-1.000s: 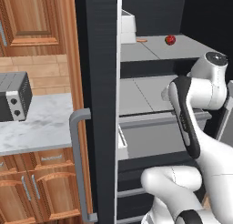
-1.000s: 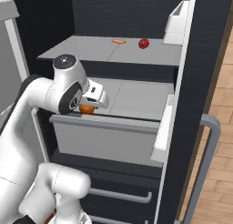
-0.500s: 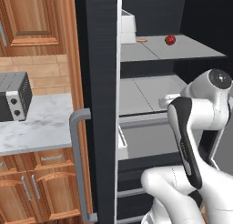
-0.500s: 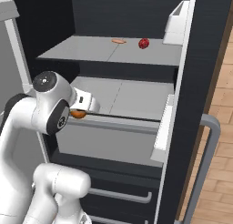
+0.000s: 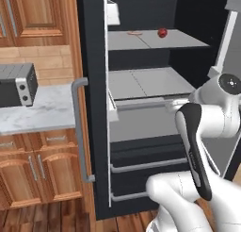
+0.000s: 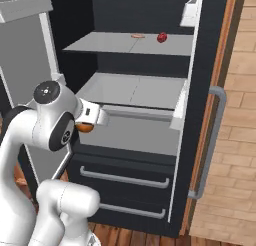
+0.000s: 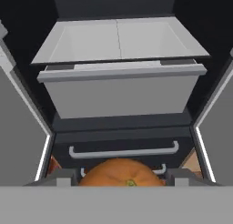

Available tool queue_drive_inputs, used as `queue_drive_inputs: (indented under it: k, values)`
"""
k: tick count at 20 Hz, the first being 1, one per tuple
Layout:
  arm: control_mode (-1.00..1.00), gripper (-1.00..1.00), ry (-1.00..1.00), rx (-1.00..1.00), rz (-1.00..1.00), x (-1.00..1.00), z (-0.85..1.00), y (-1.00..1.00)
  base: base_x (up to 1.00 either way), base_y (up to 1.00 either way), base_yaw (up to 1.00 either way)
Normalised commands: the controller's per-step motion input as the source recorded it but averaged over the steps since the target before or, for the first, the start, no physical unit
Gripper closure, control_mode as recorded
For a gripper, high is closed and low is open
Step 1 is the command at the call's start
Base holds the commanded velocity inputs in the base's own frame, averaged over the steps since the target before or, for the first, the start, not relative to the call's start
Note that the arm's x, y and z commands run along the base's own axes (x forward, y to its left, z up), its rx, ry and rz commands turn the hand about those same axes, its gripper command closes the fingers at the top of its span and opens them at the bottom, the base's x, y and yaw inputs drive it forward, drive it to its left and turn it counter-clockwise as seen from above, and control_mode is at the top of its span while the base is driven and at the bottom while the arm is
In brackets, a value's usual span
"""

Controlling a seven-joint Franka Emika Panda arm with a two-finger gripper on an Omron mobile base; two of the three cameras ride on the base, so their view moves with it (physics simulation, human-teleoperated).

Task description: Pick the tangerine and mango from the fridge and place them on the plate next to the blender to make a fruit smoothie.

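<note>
We have drawn back from the open fridge [image 6: 200,120] since a moment ago — its shelves sit farther off now. Our gripper [image 6: 86,127] pinches the tangerine [image 7: 122,172], held out in front of the grey drawer [image 7: 120,93]. The mango [image 6: 162,37] stays on the upper shelf [image 6: 125,44], far back — right of a thin orange strip [image 6: 136,36].

A: Tangerine [image 7: 121,172]?
B: Plain orange, round, low in the hand view, in front of the open fridge [image 6: 210,55].
A: Mango [image 6: 162,37]?
B: Red, on the upper fridge shelf, near its back.
</note>
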Motion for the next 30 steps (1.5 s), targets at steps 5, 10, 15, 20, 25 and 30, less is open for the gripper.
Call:
queue_drive_inputs:
  k: [5,10,15,20,25,30]
  values:
    - [1.0,1.0,0.0,0.0,0.0,0.0,0.0,0.0,-0.56,0.03,0.2]
    - [1.0,1.0,0.0,0.0,0.0,0.0,0.0,0.0,-0.53,0.01,0.65]
    - [1.0,1.0,0.0,0.0,0.0,0.0,0.0,0.0,-0.6,0.0,0.91]
    - [1.0,1.0,0.0,0.0,0.0,0.0,0.0,0.0,-0.44,0.0,0.99]
    - [1.0,1.0,0.0,0.0,0.0,0.0,0.0,0.0,-0.24,0.02,1.0]
    - [1.0,1.0,0.0,0.0,0.0,0.0,0.0,0.0,-0.13,0.05,0.97]
